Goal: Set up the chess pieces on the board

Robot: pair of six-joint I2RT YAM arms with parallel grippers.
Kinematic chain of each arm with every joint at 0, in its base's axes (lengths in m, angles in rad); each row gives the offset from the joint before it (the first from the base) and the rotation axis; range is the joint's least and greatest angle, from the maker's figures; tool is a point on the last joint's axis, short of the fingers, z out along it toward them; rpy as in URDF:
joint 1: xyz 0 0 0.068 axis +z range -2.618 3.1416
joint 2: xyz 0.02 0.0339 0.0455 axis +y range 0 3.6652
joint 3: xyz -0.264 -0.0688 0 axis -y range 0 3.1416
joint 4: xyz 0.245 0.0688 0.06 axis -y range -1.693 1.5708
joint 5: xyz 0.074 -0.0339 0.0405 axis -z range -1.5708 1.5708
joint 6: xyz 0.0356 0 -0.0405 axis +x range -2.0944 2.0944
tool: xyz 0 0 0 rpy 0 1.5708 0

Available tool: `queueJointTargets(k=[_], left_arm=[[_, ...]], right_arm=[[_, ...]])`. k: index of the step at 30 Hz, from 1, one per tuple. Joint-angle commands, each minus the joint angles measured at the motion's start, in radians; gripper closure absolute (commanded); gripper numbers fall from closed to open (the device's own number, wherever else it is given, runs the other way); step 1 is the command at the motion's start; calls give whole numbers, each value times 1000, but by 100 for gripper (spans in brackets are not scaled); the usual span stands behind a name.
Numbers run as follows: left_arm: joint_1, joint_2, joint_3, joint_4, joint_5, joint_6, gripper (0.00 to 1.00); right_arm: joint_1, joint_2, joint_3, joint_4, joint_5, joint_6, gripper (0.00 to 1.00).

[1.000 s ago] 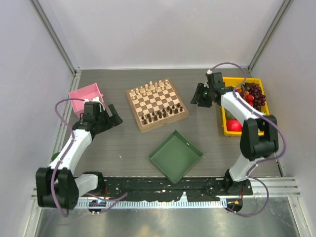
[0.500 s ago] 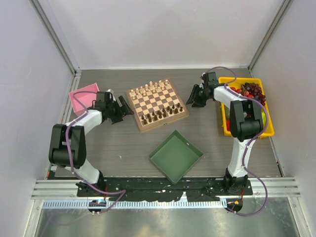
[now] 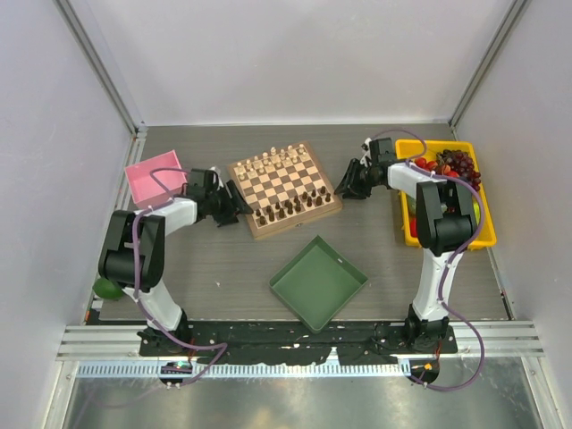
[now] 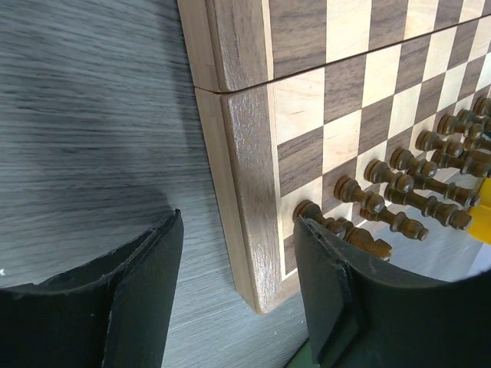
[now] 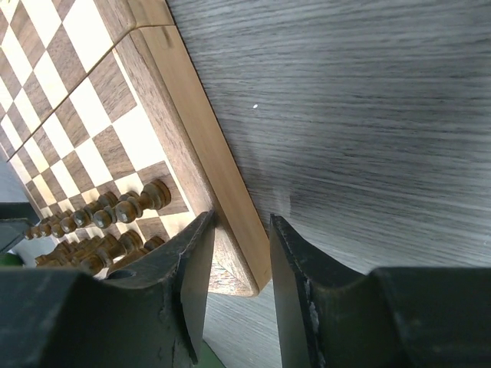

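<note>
The board [image 3: 284,185] lies at the table's middle back. The dark chess pieces [image 3: 290,208] stand in two rows on its near side. My left gripper [image 3: 234,205] is at the board's near left corner. In the left wrist view this gripper [image 4: 238,222] is open and straddles the board's corner [image 4: 253,253], one finger [image 4: 345,299] over the edge by the dark pieces [image 4: 414,184], the other clear of the wood. My right gripper [image 3: 345,185] is at the near right corner. There it [image 5: 242,222] stands narrowly open around the board's rim [image 5: 230,238], beside dark pieces [image 5: 115,211].
Cream chessmen [image 3: 277,161] fill the board's far rows. A square green tray [image 3: 319,281] sits in front of the board. A pink box [image 3: 156,176] is at the left, a yellow bin [image 3: 404,210] of fruit at the right, and a green fruit [image 3: 107,288] by the left arm.
My left gripper has moved right from beside the pink box to the board's corner, its jaws narrowing. My right gripper has shifted left onto the board's other corner, jaws narrowing too.
</note>
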Motion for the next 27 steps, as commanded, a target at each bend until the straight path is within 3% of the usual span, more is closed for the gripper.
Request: queueJointTargets(k=[1, 14, 27], left_arm=[[-15, 19, 3, 67, 24, -12, 37], [-21, 22, -49, 91, 39, -6, 71], [-38, -50, -133, 113, 45, 29, 78]], right_arm=[[9, -25, -56, 8, -24, -8, 60], [9, -82, -124, 22, -30, -13, 64], [9, -191, -259, 37, -14, -31, 66]])
